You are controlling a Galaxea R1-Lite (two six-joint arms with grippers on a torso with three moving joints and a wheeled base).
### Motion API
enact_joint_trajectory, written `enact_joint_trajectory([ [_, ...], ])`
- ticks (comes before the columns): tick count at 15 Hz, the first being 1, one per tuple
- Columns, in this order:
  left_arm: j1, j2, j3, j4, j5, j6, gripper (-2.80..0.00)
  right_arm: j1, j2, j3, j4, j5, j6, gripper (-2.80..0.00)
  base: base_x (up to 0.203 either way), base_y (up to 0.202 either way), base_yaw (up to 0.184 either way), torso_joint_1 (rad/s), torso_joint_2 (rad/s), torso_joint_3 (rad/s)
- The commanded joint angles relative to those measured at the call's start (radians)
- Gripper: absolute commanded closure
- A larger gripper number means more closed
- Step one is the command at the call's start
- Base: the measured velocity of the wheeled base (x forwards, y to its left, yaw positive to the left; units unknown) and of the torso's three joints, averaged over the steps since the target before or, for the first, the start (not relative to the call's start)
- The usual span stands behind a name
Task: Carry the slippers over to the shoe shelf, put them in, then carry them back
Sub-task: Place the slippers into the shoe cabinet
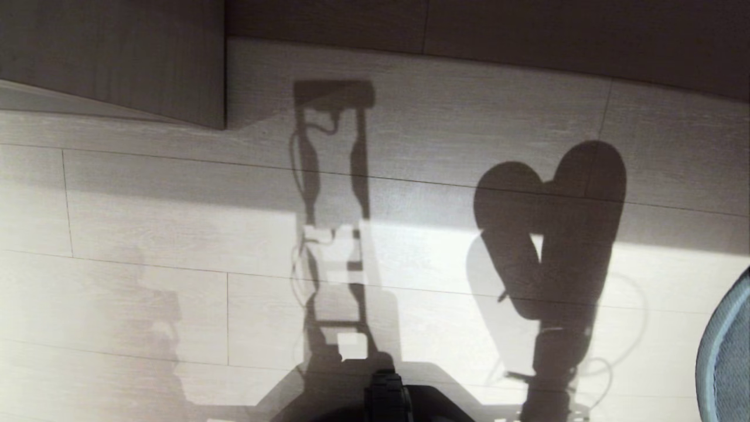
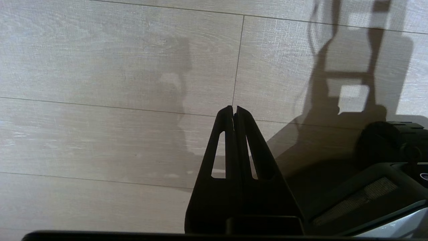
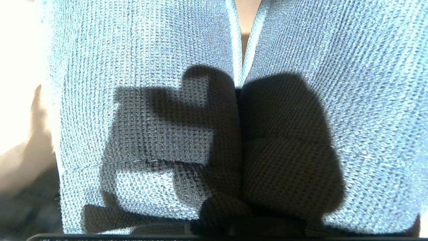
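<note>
The slippers [image 3: 150,67], blue-grey knit fabric, fill the right wrist view side by side, their inner edges meeting at the middle. My right gripper is hidden under the bunched fabric and is shut on them. In the head view only a curved slipper edge [image 1: 726,351] shows at the right margin, and the pair's shadow [image 1: 551,228] falls on the floor. My left gripper [image 2: 234,108] hangs shut and empty over the floor. A wood-grain board [image 1: 146,64] stands at the far left; I cannot tell whether it belongs to the shoe shelf.
Pale plank floor [image 1: 146,205] spreads ahead, crossed by my own shadow [image 1: 334,234]. A darker wood-grain band [image 1: 498,29] runs along the far side. My dark base [image 1: 387,398] shows at the near edge.
</note>
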Motion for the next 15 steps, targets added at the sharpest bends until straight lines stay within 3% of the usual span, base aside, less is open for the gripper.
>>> enact_joint_trajectory([
  [1,0.000,-0.002,0.002,0.000,0.001,0.000,0.00,0.000,-0.194,0.016,0.104,0.004,0.000,0.00,0.000,0.000,0.000,0.000,0.00,0.000],
  [3,0.000,0.000,0.002,0.000,0.001,0.001,0.00,0.000,-0.246,0.145,0.134,-0.009,-0.001,0.00,0.000,0.000,0.000,0.000,0.00,0.000],
  [5,0.000,0.000,0.002,0.000,0.001,0.000,0.00,-0.001,-0.263,0.194,0.153,-0.085,0.002,0.00,0.000,0.000,0.000,0.000,0.00,0.000],
  [6,0.000,0.000,0.002,0.000,0.001,0.000,0.00,-0.001,-0.262,0.198,0.207,-0.170,0.018,0.00,0.000,0.000,0.000,0.000,0.00,0.000],
  [12,0.000,0.000,0.002,0.000,0.001,0.000,0.00,-0.001,-0.262,0.200,0.250,-0.185,0.039,0.00,0.000,0.000,0.000,0.000,0.00,0.000],
  [15,0.000,0.000,0.002,0.000,0.001,0.000,0.00,-0.001,-0.263,0.200,0.251,-0.188,0.116,0.00,0.000,0.000,0.000,0.004,0.00,0.140],
])
